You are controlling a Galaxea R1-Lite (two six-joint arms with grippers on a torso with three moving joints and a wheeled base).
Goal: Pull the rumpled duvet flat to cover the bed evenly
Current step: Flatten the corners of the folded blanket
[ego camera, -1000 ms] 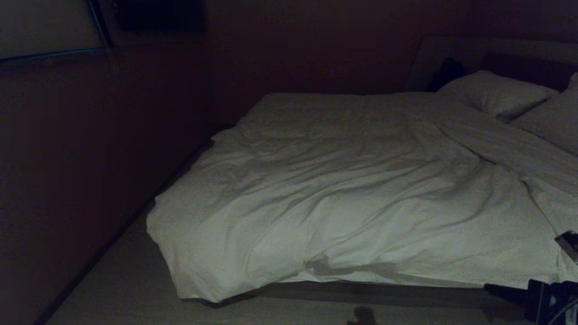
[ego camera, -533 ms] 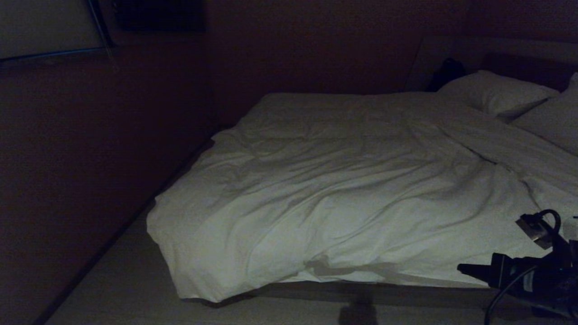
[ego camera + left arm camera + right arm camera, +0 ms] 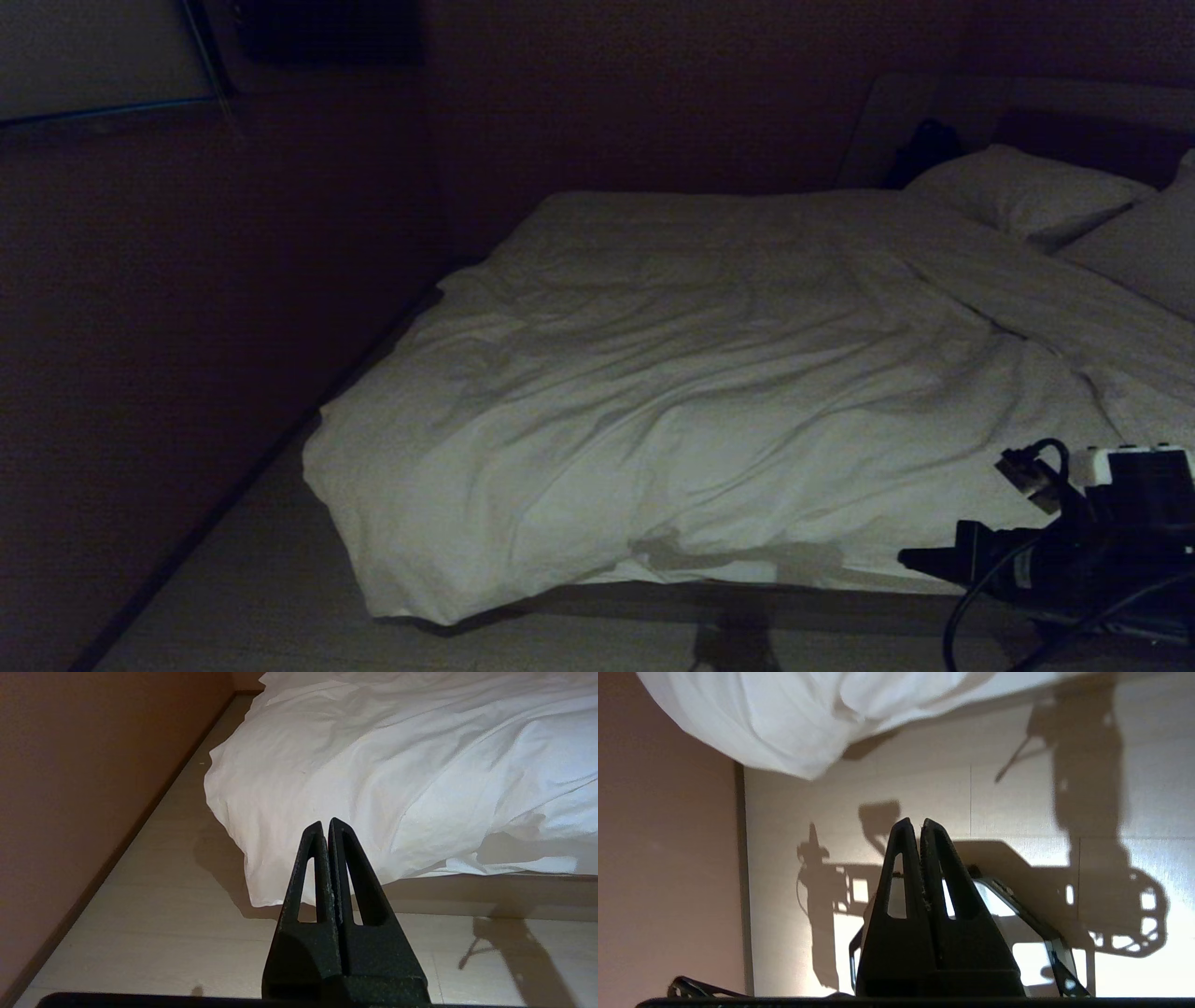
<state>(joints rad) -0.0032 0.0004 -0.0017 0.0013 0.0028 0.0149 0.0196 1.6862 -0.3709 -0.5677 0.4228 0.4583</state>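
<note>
Two grippers are involved, but only one shows from the head camera: the right gripper (image 3: 920,558), a black arm end reaching in over the bed's near edge at its right end, fingers together on nothing. The thick, puffy white quilted duvet (image 3: 709,401) lies rumpled across the wide low bed (image 3: 747,597), its near-left corner spilling off the bed's corner onto the pale wooden floor (image 3: 261,597), while the plump white pillow (image 3: 1022,191) sits by the headboard.

From the left wrist camera, the left gripper (image 3: 326,823) hangs parked with its jaws pressed together, facing that drooping duvet corner (image 3: 261,891).

From the right wrist camera, the right gripper (image 3: 912,823) points at bare floor, the duvet's edge well apart from it. A good pull probably needs the jaws parted first, then a bite on the hem itself — not the sheet beneath — and a slow, level draw.
</note>
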